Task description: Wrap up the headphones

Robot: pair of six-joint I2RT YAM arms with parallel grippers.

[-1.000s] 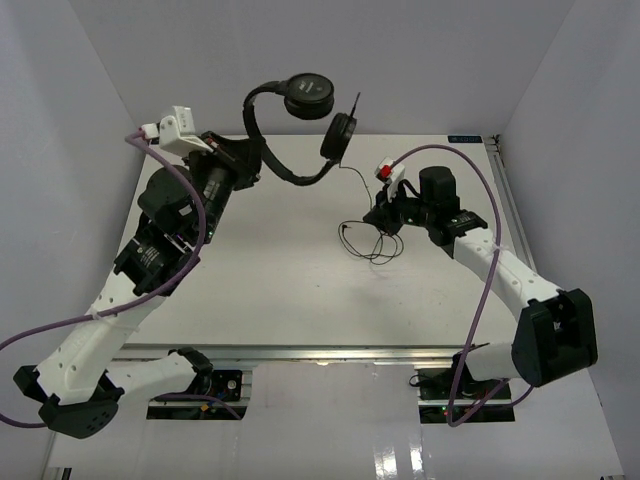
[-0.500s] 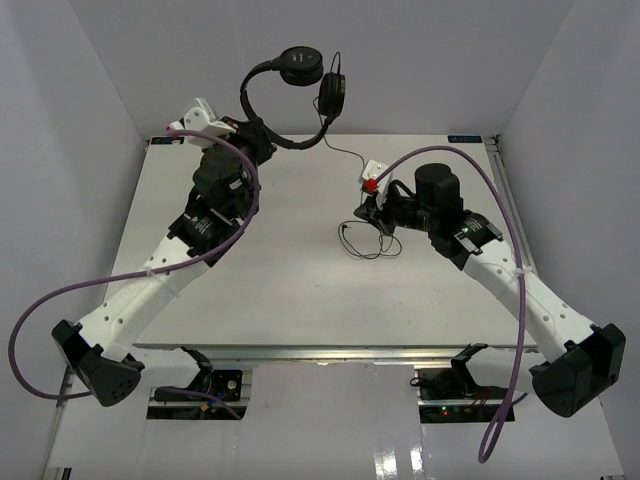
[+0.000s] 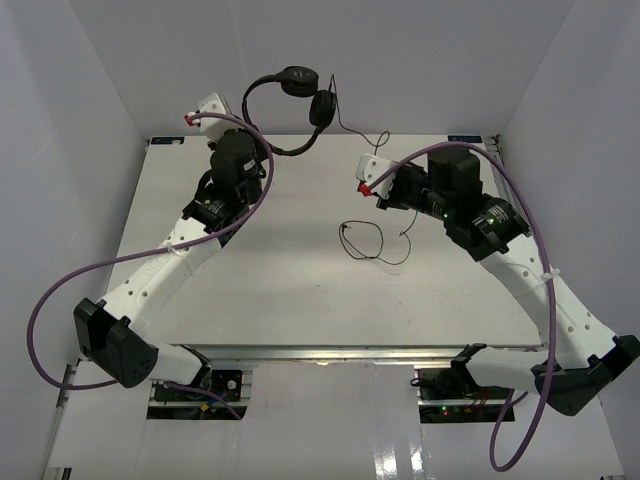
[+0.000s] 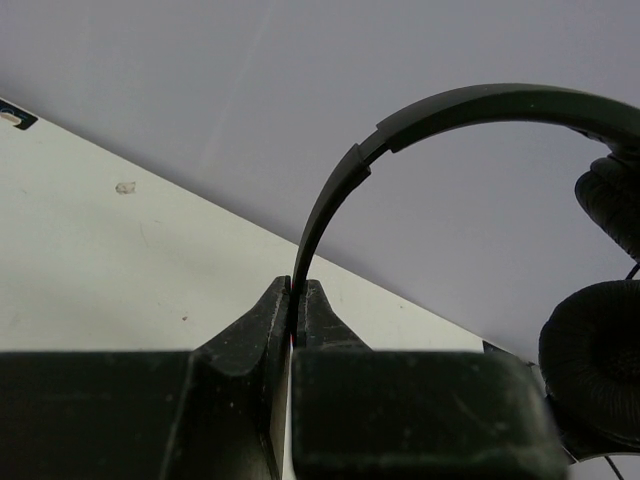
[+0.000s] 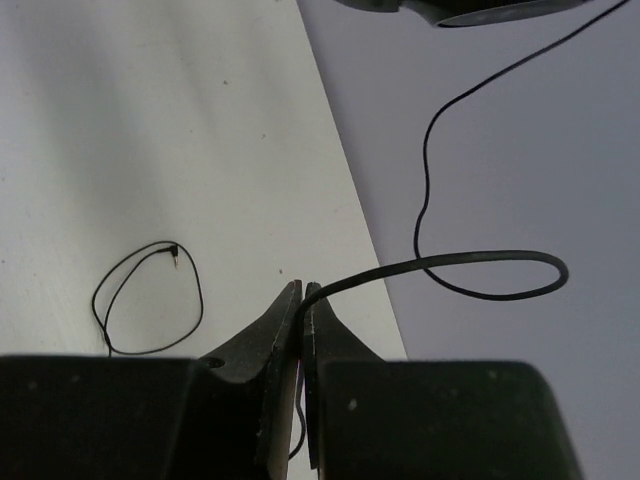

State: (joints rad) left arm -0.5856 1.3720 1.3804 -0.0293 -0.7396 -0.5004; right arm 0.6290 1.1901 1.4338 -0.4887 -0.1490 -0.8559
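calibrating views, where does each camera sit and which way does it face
top external: above and behind the bases, looking down at the table; both arms show, left arm holding the headphones up.
left wrist: on the left arm, looking along its shut left fingers at the pinched headband and wall.
right wrist: on the right arm, looking along its shut right fingers, clamped on the cord.
shared: top and right wrist both show the cord's loose loop on the table.

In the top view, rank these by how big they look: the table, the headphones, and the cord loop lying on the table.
1. Table, by far.
2. Headphones, though they are lifted and perhaps nearer the camera.
3. Cord loop, somewhat smaller.
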